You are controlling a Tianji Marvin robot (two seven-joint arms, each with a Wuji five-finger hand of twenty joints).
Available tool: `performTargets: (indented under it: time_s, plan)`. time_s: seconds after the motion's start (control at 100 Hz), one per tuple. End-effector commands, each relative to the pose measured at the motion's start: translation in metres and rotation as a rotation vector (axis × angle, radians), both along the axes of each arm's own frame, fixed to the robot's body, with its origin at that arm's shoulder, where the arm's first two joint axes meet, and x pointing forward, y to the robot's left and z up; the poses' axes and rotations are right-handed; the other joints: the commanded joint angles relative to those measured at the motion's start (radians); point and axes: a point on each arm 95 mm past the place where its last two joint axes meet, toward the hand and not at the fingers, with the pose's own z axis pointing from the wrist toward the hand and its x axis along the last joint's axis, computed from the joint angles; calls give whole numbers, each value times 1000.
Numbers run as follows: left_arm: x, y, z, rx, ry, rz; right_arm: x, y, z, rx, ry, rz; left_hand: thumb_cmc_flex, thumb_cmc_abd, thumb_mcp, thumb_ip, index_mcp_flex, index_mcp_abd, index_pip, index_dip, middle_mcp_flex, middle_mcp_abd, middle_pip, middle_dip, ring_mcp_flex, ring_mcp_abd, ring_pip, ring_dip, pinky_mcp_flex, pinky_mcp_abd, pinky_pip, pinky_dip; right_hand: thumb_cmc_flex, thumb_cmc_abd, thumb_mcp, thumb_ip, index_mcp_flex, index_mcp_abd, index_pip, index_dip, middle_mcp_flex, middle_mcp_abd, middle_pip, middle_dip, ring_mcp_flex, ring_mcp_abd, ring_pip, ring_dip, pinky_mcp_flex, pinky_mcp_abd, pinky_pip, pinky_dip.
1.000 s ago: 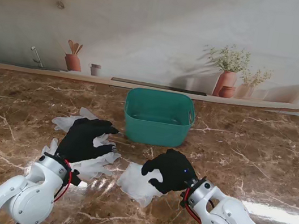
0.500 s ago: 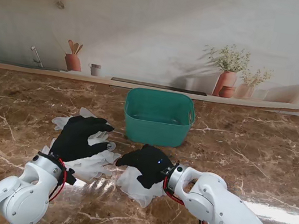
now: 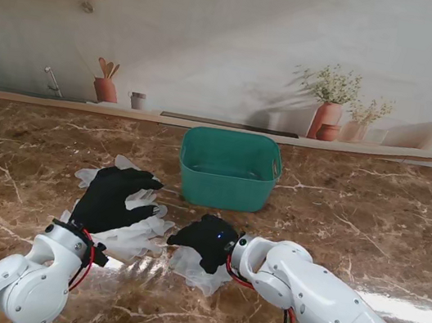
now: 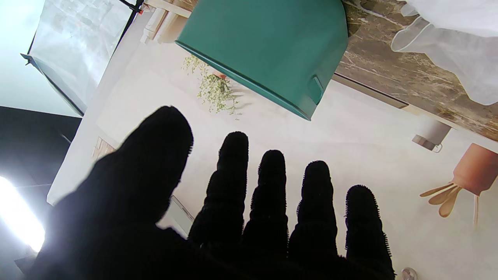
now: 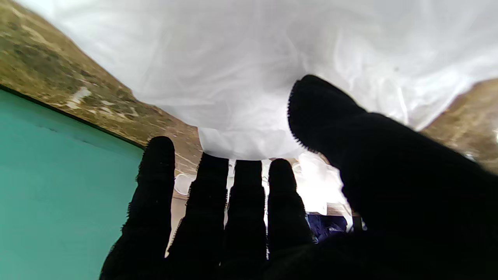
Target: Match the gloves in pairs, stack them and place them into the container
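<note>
Marble surface (image 3: 373, 213) carries a lone white glove (image 3: 199, 270) directly under the spread, empty right robot hand (image 3: 204, 241), left of it the glove pile (image 3: 131, 230) under the open left robot hand (image 3: 113, 198), teal container (image 3: 228, 168) farther off.

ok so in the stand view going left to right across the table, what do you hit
left hand over the pile of white gloves → right hand on a single white glove → green container, set farther from me and slightly further right.
</note>
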Motion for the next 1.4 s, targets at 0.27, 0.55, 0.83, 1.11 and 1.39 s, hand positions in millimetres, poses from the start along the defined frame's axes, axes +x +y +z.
performTargets:
  time_s: [0.27, 0.55, 0.83, 1.11, 1.39]
  plan:
    - [-2, 0, -1, -1, 5, 5, 0, -6, -9, -24, -72, -82, 6, 30, -28, 20, 19, -23, 7, 7, 21, -27, -19, -13, 22, -42, -25, -6, -17, 4, -25, 14, -102, -188, -4, -35, 374, -178, 348, 158, 128, -108, 426, 721, -145, 3, 528, 448, -84, -11, 12, 29]
    - [-1, 0, -1, -2, 5, 4, -2, -11, -17, 17, -88, -93, 4, 32, -32, 20, 21, -29, 10, 9, 21, -32, -20, -14, 24, -48, -26, -6, -18, 9, -26, 16, -21, -237, -48, -223, 599, -457, 690, 623, -16, 24, 22, 174, -132, 46, 86, 27, -22, 4, 100, 58]
    - [-1, -1, -2, -2, 6, 3, -3, -12, -21, 130, -63, -107, 4, 31, -31, 19, 27, -35, 16, 11, 24, -38, -22, -15, 27, -48, -28, -7, -18, 9, -30, 14, 80, -297, -12, -203, 772, -420, 925, 850, 661, -41, 129, 295, 615, 69, 249, 202, 422, 63, 495, 58]
    - [0, -2, -2, -3, 7, -2, -4, -14, -22, 147, -51, -105, 9, 30, -33, 18, 59, -54, 40, 22, 31, -48, -24, -17, 30, -51, -29, -7, -18, 11, -34, 13, 134, -234, -34, -179, 445, -236, 470, 465, 678, -116, 243, 546, 605, 39, 375, 347, 388, 49, 527, 42]
    - [0, -2, -3, 0, 5, 1, -4, -18, -8, 166, -96, -102, 13, 35, -35, 18, 61, -53, 46, 25, 32, -43, -24, -17, 29, -50, -27, -7, -19, 13, -42, 9, 114, -192, -21, -173, 665, -435, 861, 65, 666, -99, 266, 607, 563, 37, 393, 418, 354, 51, 489, 40]
